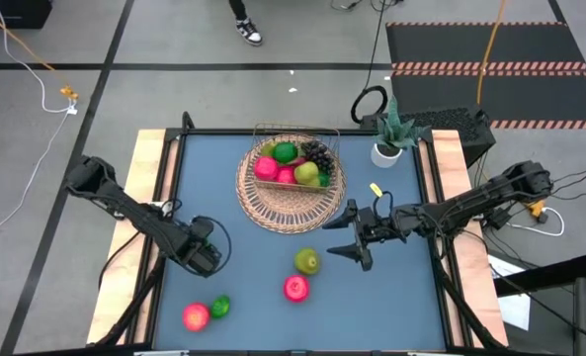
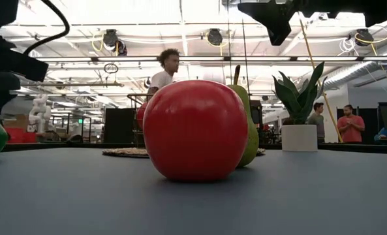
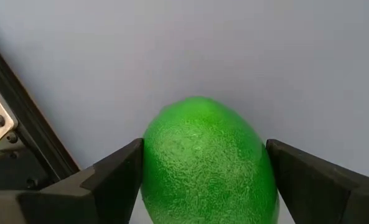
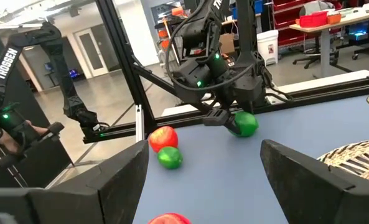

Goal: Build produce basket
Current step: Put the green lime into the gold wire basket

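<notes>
The wicker basket (image 1: 291, 182) sat toward the far side of the blue table (image 1: 253, 267), with its wire handle standing up at the back. In its well lay a pink fruit (image 1: 266, 168), a green lime (image 1: 286, 152), a dark grape bunch (image 1: 318, 154), a green apple (image 1: 306, 173) and another pink piece tucked between them. A small white pot with a green plant (image 1: 388, 140) stood just beside the basket's rim.

Loose on the table were a pear (image 1: 306, 261) and a red apple (image 1: 295, 288) near the middle, and a pink apple (image 1: 196, 316) touching a small lime (image 1: 220, 306) at the near left.

The left gripper (image 3: 203, 180) was clamped on a green lime (image 3: 206, 162), held over the table's left side. The right gripper (image 1: 357, 237) hung near the basket's near right rim with its fingers spread wide and nothing between them.
</notes>
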Robot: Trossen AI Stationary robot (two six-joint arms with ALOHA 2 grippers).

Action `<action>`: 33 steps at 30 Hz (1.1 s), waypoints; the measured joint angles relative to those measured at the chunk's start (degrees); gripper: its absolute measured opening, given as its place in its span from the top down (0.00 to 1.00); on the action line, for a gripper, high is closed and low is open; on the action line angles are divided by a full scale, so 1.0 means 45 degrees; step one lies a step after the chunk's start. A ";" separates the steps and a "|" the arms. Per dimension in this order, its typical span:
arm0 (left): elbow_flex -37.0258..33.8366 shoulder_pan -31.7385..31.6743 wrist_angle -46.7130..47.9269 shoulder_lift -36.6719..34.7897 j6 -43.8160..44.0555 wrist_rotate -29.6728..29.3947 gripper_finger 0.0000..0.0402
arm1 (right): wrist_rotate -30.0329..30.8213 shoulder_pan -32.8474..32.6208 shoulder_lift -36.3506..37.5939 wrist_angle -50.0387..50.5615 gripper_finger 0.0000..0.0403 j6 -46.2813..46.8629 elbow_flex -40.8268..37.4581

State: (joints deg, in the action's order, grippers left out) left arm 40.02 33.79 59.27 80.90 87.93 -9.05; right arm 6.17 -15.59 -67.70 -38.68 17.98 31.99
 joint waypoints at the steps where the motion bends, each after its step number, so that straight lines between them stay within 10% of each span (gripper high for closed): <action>1: -0.0034 -0.0051 0.0000 0.0000 0.0029 -0.0061 0.19 | -0.0002 0.0000 0.0000 -0.0005 0.24 0.0002 0.0000; 11: -0.0114 -0.0473 -0.0055 0.0013 0.0411 -0.1041 0.31 | -0.0004 0.0132 0.0000 -0.0139 0.24 -0.0157 0.0000; 20: 0.1785 -0.0587 -0.0106 0.0056 -0.1023 -0.4600 0.26 | 0.1676 0.1030 -0.0644 0.1224 0.24 -0.0171 0.0019; 26: 0.3315 -0.0592 -0.3303 0.0029 -0.6956 -0.7995 0.32 | 0.1516 0.1137 -0.2740 -0.1319 0.24 0.1168 0.0017; 33: 0.3145 -0.0426 -1.2228 0.0368 -1.7047 -0.7862 0.27 | -0.1077 0.1256 -0.5008 -0.5615 0.18 0.1970 0.0017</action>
State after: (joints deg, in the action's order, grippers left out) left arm 54.17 31.87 4.24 82.56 11.22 -44.42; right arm 1.33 -9.94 -90.24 -63.94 26.84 32.06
